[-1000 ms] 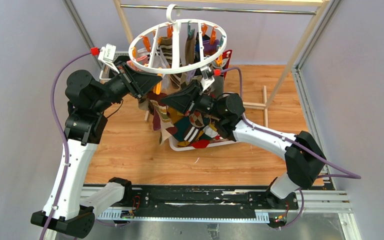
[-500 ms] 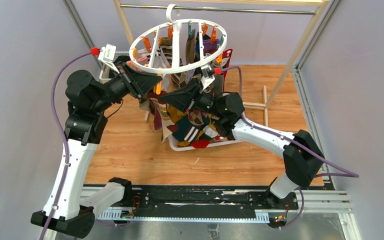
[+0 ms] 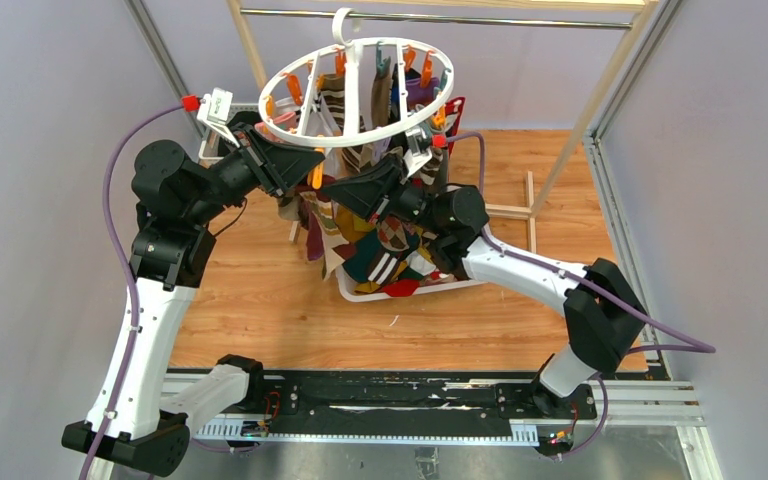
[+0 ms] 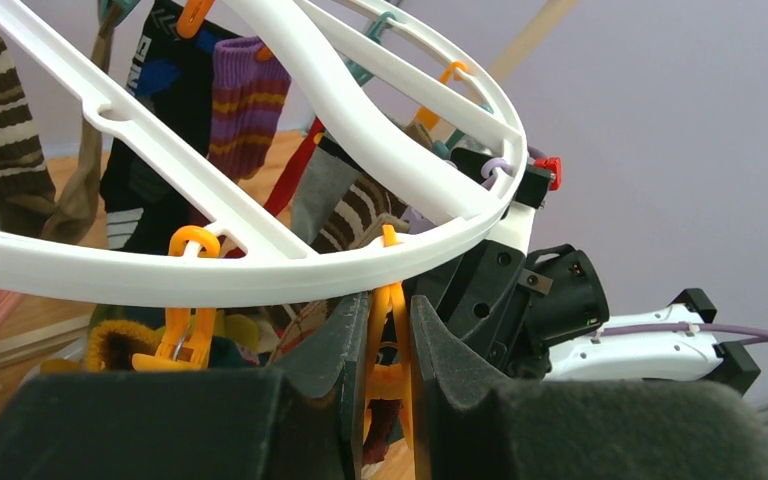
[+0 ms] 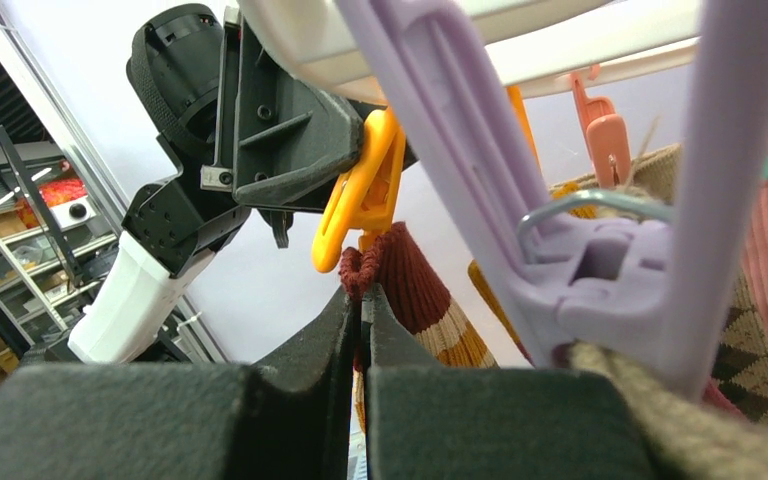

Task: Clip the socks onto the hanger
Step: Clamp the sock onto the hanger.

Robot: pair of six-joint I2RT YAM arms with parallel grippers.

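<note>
While the left gripper pinches the orange plastic clip at the rim of the white round plastic hanger, the right gripper should feed its clamped maroon tan-striped sock squarely into the clip's mouth.

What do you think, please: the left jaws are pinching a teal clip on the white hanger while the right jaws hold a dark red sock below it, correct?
The left wrist view shows the clip between the jaws of the left gripper is orange, not teal. Otherwise right: it hangs on the white hanger, and the right gripper holds a dark red sock below it.
</note>
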